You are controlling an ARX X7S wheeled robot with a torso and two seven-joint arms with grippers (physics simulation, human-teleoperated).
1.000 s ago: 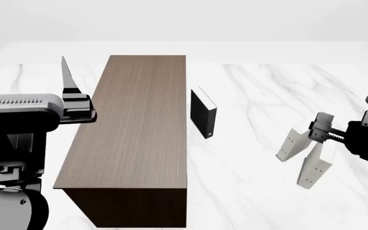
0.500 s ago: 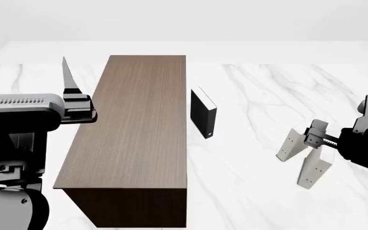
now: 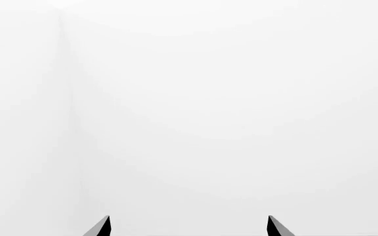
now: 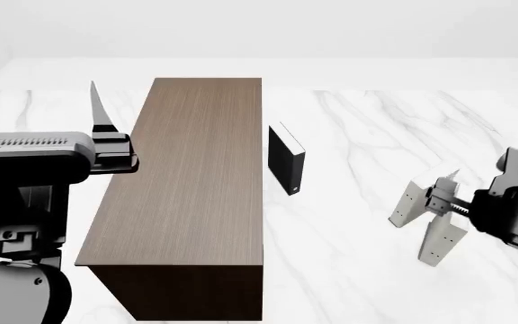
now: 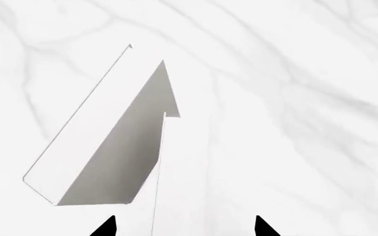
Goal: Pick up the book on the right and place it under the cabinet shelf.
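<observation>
White book [image 4: 442, 239] stands on edge on the marble, well right of the cabinet [image 4: 196, 175], close beside a thicker white one [image 4: 411, 202]. Right gripper [image 5: 183, 227] hangs over them, fingers apart, holding nothing; the left [image 4: 36, 104] is also spread. Closing off-centre could tip either book or catch the wrong one.

Bare sim render, white marble tabletop [image 4: 376, 121], blank white walls, brown wood cabinet [image 4: 187, 182], books
</observation>
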